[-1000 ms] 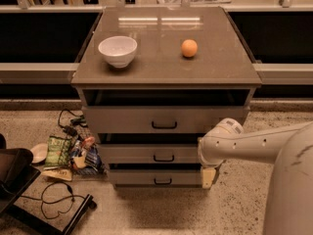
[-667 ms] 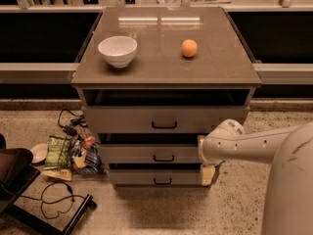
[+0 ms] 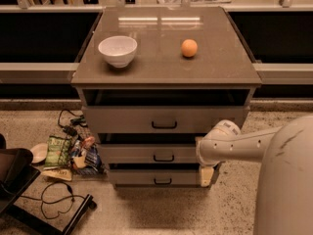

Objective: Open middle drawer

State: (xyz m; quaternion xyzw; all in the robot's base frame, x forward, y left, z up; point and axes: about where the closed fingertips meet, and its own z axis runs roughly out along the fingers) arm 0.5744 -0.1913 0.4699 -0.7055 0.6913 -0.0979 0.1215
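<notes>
The grey cabinet has three flat-fronted drawers, each with a small black bar handle. The middle drawer (image 3: 146, 153) sits between the taller top drawer (image 3: 122, 119) and the narrow bottom drawer (image 3: 132, 177), and none of its interior shows. My white arm (image 3: 244, 143) reaches in from the lower right, with its wrist at the right end of the middle drawer's front. My gripper (image 3: 206, 176) hangs down from the wrist beside the bottom drawer's right end, to the right of the handles.
On the cabinet top (image 3: 161, 67) stand a white bowl (image 3: 118, 50) and an orange (image 3: 189, 48). Snack bags (image 3: 73, 153), a cable (image 3: 56, 199) and a dark chair base (image 3: 14, 180) lie on the floor to the left. Rails run behind the cabinet.
</notes>
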